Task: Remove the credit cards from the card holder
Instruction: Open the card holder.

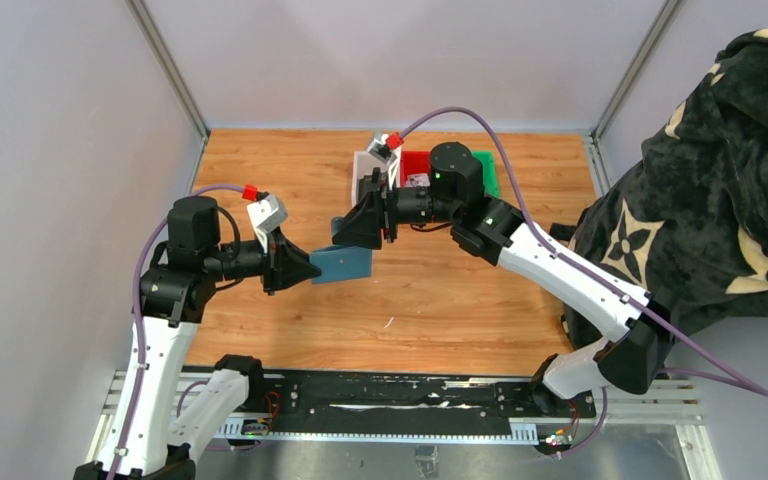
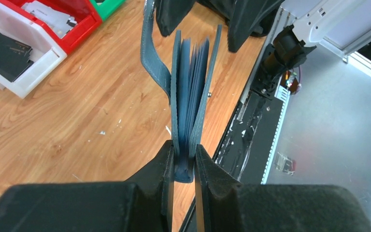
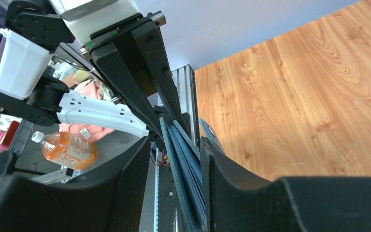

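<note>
The teal-blue card holder hangs in the air over the middle of the table. My left gripper is shut on its spine. In the left wrist view the holder's leaves fan apart and its tab curls off to the left. My right gripper is open, with its jaws on either side of the holder's free end. The holder's edges lie nearer its right finger. No pale edges of the credit cards show between the leaves. A pale flat card lies in the red bin.
A white bin holding a black wallet, a red bin and a green bin stand at the back of the table. A dark patterned cloth lies at the right edge. The black base rail runs along the front.
</note>
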Motion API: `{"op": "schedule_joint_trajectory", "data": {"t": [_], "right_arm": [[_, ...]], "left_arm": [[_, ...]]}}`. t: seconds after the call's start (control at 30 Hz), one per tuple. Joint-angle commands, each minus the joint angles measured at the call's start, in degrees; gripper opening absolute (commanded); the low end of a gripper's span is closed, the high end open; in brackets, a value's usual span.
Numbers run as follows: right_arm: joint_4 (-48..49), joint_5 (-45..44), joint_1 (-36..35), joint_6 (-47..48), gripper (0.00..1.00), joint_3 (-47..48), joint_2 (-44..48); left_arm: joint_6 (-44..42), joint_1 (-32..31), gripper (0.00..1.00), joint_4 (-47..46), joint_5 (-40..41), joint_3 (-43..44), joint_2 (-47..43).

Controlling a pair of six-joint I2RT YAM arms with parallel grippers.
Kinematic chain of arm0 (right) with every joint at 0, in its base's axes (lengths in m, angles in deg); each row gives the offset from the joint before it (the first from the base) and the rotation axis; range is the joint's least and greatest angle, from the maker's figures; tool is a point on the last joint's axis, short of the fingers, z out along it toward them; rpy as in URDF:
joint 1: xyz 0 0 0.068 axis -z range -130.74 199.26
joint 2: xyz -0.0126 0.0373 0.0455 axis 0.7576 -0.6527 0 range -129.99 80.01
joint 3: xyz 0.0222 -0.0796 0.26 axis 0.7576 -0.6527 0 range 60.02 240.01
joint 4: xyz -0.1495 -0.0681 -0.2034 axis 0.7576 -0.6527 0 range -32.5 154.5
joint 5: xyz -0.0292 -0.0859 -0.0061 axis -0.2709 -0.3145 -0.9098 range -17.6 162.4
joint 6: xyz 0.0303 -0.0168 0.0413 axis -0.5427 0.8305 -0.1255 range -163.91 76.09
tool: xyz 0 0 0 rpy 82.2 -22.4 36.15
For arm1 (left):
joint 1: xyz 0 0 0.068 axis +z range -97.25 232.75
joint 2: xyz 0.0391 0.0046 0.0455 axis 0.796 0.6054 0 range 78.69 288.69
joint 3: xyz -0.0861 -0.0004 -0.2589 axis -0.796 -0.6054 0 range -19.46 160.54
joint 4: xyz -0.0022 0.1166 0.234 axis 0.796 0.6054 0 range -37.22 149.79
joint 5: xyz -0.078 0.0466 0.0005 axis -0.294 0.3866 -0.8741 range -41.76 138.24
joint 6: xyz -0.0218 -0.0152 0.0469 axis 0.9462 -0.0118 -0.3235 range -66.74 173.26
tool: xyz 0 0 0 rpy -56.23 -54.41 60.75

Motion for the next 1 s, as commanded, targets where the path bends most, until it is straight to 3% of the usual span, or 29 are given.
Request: {"op": "schedule_joint_trajectory", "data": {"t": [0.0,0.67,0.9,0.97], "right_arm": [[0.57,-1.86,0.92,0.80,0.48,-0.71,2.77],[-1.36,-8.90,-0.43,4.43,0.49,-3.19,1.24],[7.22,-2.74,-1.13,-1.94,0.49,-3.71,-1.09],[10.77,-0.98,-1.19,-4.69,0.41,-4.30,-1.72]], "left_arm": [[-3.47,0.06,0.00,2.18,-1.74,1.14,-0.44],[-1.81,0.06,0.00,2.19,-2.90,3.25,-0.39],[-1.74,0.06,0.00,2.20,-3.17,3.57,-0.26],[-1.71,0.06,0.00,2.20,-3.26,3.57,-0.48]]}}
